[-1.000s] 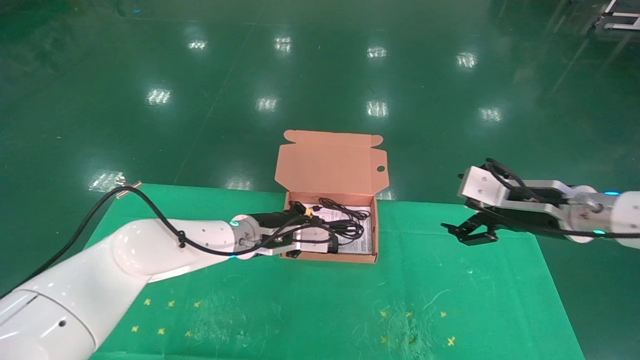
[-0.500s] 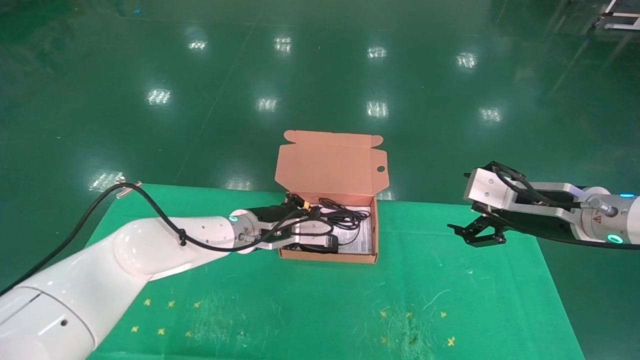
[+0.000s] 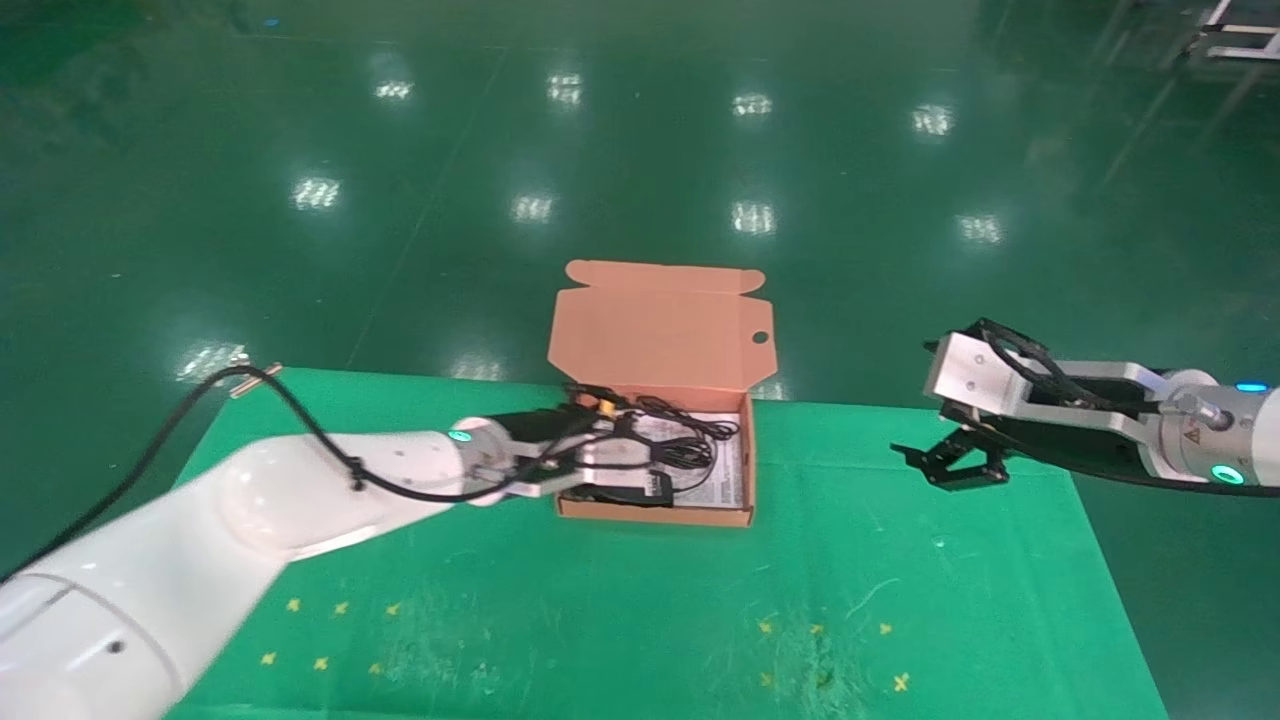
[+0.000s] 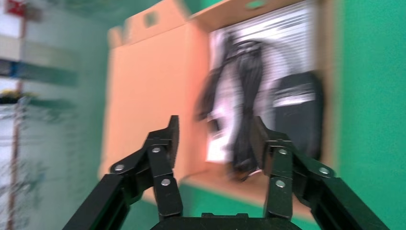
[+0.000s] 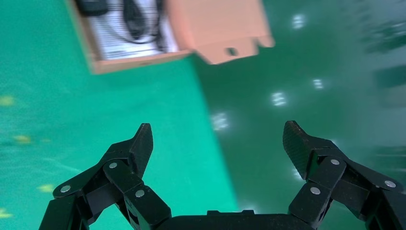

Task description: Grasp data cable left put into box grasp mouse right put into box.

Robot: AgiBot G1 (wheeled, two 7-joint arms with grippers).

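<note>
A salmon-orange box (image 3: 650, 515) sits open at the far middle of a green table (image 3: 620, 620), its lid standing up. Inside, the black mouse (image 4: 299, 112) lies at the near left, and the bundled data cable (image 4: 246, 96) rests beside it on a white printed sheet (image 3: 722, 470). The left gripper (image 4: 215, 139) hovers at the box's left edge, fingers spread and empty. The right gripper (image 5: 218, 143) hangs well to the right of the box, also spread and empty. Both items appear packed, so little seems left.
</note>
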